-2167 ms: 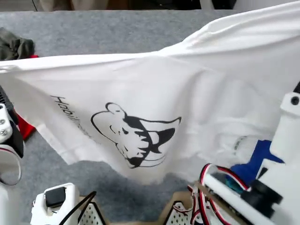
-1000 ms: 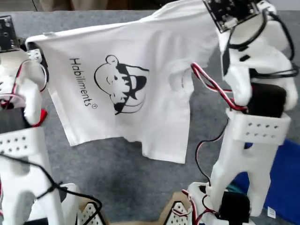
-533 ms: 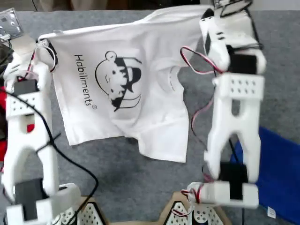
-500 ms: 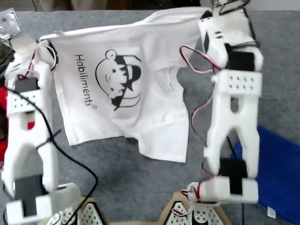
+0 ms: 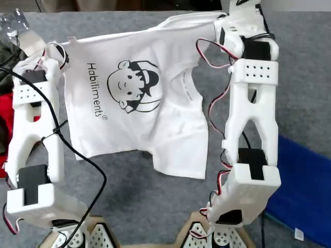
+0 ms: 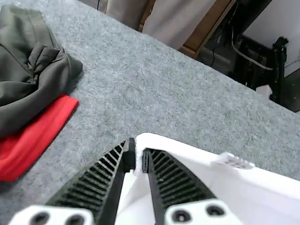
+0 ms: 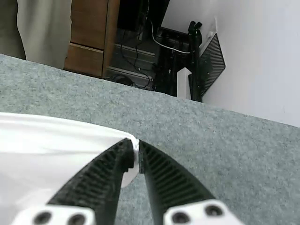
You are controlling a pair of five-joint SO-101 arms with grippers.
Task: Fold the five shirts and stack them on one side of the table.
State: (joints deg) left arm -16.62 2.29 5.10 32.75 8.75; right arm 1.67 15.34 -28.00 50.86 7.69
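White shirt (image 5: 139,113) lies print-up across the middle of the grey table (image 5: 155,206), its far edge stretched between the two arms. At the far left, a dark olive garment (image 6: 28,65) lies partly over a red garment (image 6: 33,126). The left gripper (image 6: 135,152) is pinched narrow on the shirt's far-left corner, and the right gripper (image 7: 135,149) is nipped the same way on the far-right corner. The step looks like laying it out flat. Both arms should lower together with that edge taut, because the near edge already lies flat. A blue cloth (image 5: 305,181) lies loose on the table at the near right, as does the left-hand pile.
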